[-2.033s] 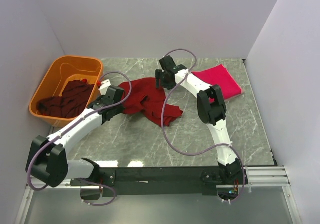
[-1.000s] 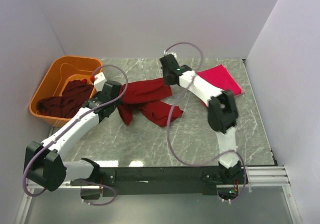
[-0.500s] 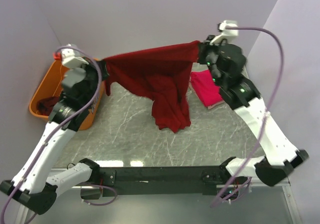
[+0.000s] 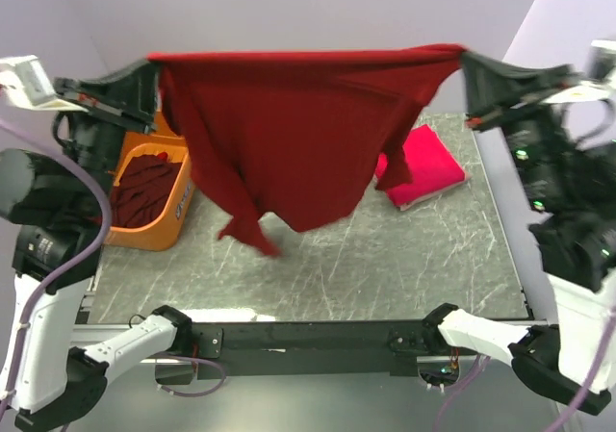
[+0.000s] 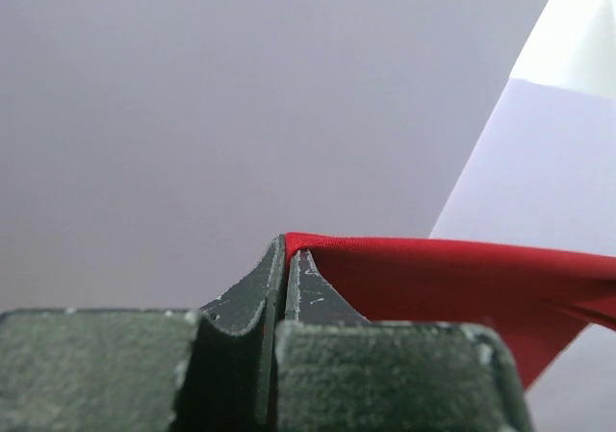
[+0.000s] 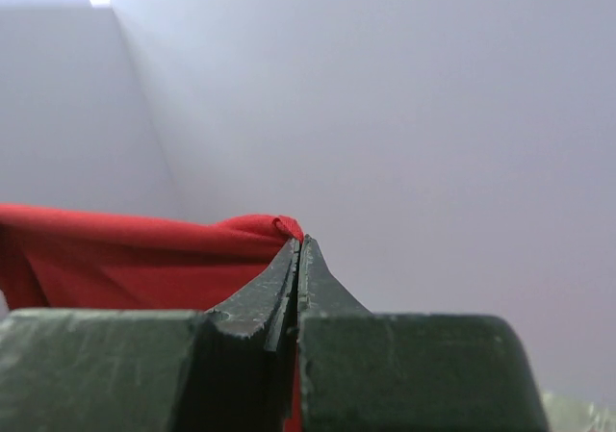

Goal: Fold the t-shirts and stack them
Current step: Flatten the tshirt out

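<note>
A dark red t-shirt (image 4: pixel 298 124) hangs stretched in the air high above the table, its top edge taut between both arms. My left gripper (image 4: pixel 154 66) is shut on its left corner, and the cloth (image 5: pixel 452 278) runs off to the right from the closed jaws (image 5: pixel 287 249). My right gripper (image 4: pixel 464 62) is shut on the right corner, with red cloth (image 6: pixel 135 249) bunched at the jaw tips (image 6: pixel 299 244). A folded crimson-pink t-shirt (image 4: pixel 423 167) lies on the table at the back right. More dark maroon t-shirts (image 4: pixel 144 184) lie in the orange tub.
The orange plastic tub (image 4: pixel 144 232) stands at the left of the grey marble table (image 4: pixel 385 259). White walls close in the back and both sides. The hanging shirt hides the back middle of the table.
Both arms have risen and spread apart. The red t-shirt went from lying crumpled on the table to hanging stretched wide and higher between the two grippers.
</note>
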